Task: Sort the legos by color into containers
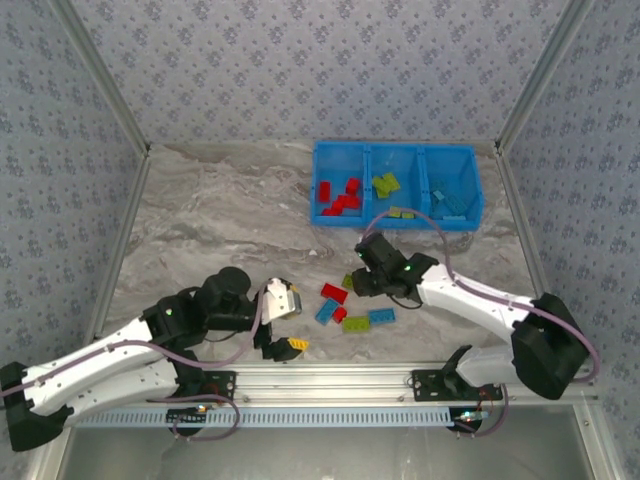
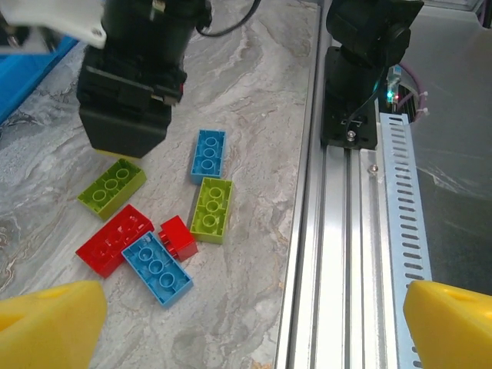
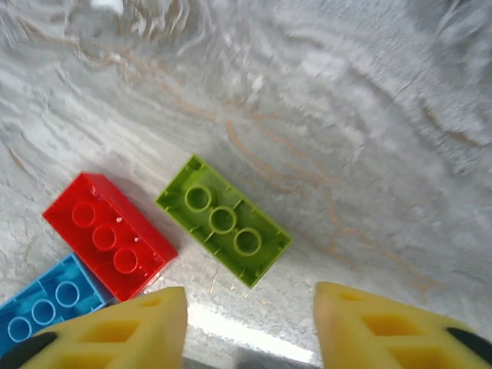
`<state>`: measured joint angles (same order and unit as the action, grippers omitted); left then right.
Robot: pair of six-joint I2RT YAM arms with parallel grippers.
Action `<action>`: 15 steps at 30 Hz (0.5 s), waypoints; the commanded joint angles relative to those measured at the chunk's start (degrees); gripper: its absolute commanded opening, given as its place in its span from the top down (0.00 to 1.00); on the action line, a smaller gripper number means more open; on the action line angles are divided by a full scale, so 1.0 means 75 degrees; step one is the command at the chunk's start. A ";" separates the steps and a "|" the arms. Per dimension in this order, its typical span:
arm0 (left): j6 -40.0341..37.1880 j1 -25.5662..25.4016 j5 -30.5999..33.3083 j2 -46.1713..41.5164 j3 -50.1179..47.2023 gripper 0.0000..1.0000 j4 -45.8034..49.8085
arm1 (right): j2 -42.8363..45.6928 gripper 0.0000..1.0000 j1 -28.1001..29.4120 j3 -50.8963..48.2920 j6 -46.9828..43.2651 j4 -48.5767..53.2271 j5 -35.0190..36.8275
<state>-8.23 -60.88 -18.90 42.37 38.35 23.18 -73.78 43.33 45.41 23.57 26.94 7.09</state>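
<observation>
Right gripper [image 3: 250, 327] hovers by lime brick [image 3: 223, 221], jaws parted, empty, likely aligning for pick; left gripper [image 2: 250, 323] wide open, parked aside to leave room; unsorted legos [image 1: 333, 292] loose on table [image 1: 220, 220], near blue bin [image 1: 395, 147]

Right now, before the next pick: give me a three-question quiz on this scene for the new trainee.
1. True or false: the right gripper is shut on the lime green studded plastic brick.
2. In the top view, which compartment of the bright blue plastic bin holds the red studded plastic bricks? A left, B middle, C right.
3. In the left wrist view, how many loose bricks lie on the grey marbled table?
Key: 1 false: its yellow fingers stand apart, and the brick lies on the table beyond them. 2 A. 3 six: two red, two lime green, two light blue.
</observation>
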 commanded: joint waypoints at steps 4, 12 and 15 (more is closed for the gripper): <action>-0.0295 -0.0120 -0.0056 0.0185 0.0125 0.01 -0.0319 | -0.1033 0.40 -0.0456 0.0540 -0.0927 0.0666 -0.0251; -0.0074 -0.0156 0.0158 0.0043 -0.0111 0.01 -0.0430 | -0.2292 0.38 -0.0365 0.1166 -0.1643 0.1152 -0.0792; -0.0068 -0.0167 0.0242 0.0048 -0.0162 0.01 -0.0471 | -0.2288 0.30 -0.0329 0.1051 -0.1628 0.1033 -0.0988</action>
<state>-8.95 -61.63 -17.93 43.55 37.17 21.21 -90.48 40.51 52.64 13.28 32.25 1.83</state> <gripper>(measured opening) 0.993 0.681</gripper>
